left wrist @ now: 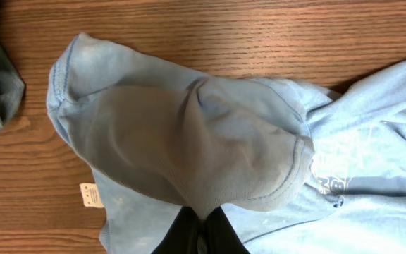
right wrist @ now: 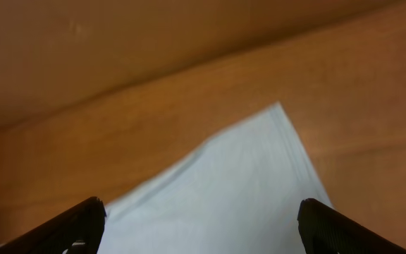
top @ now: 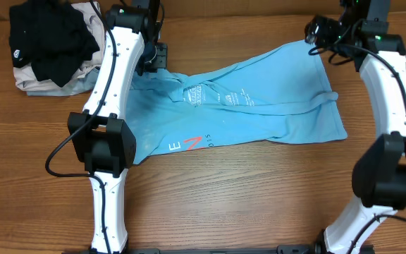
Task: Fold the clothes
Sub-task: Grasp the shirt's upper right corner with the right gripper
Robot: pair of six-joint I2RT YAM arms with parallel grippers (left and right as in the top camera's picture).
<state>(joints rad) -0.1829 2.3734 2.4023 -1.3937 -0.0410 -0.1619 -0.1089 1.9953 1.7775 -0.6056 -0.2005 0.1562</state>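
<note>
The T-shirt (top: 245,106) is spread, rumpled and creased, across the middle of the tabletop (top: 259,197), reaching from about 9 o'clock to 3 o'clock, with the lettering side up. No finished fold can be made out, so the task is judged to be at its start: the fabric has yet to be flattened, the sides brought in and the length doubled over.

The left hand (left wrist: 201,227) is fully closed, and a bunched part of the T-shirt near its 10 o'clock end appears to be pinched in it. The right hand (right wrist: 201,204) is held wide apart over the shirt's corner at about 1 o'clock, and nothing is gripped by it.

No containers are seen. A black garment (top: 48,42) is heaped on a pale garment (top: 48,85) at 10 o'clock.
</note>
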